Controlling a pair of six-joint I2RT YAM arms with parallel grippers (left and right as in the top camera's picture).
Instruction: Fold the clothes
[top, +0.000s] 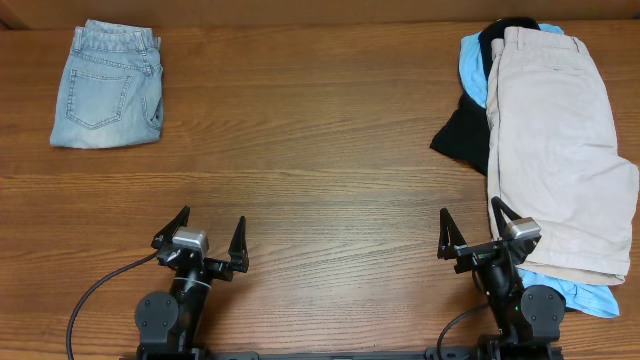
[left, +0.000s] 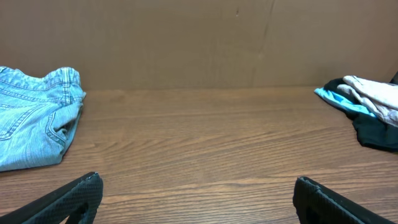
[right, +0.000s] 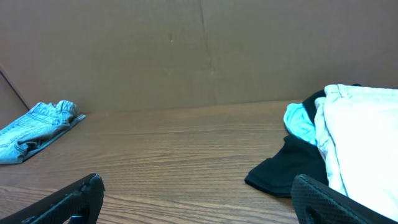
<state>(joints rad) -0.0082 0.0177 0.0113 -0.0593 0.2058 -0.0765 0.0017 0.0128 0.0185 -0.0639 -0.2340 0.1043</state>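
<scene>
Folded light-blue denim shorts (top: 105, 85) lie at the far left of the table; they also show in the left wrist view (left: 31, 124) and the right wrist view (right: 37, 127). At the right lies a pile: beige shorts (top: 550, 140) spread flat on top of a light-blue garment (top: 472, 70) and a black garment (top: 462, 135). The pile shows in the right wrist view (right: 354, 149) and the left wrist view (left: 367, 102). My left gripper (top: 212, 232) is open and empty at the near edge. My right gripper (top: 470, 222) is open and empty, its right finger beside the beige shorts' near edge.
The wooden table (top: 320, 150) runs between the two lots of clothes. A brown cardboard wall (left: 199, 37) stands along the far edge. A black cable (top: 100, 290) trails from the left gripper.
</scene>
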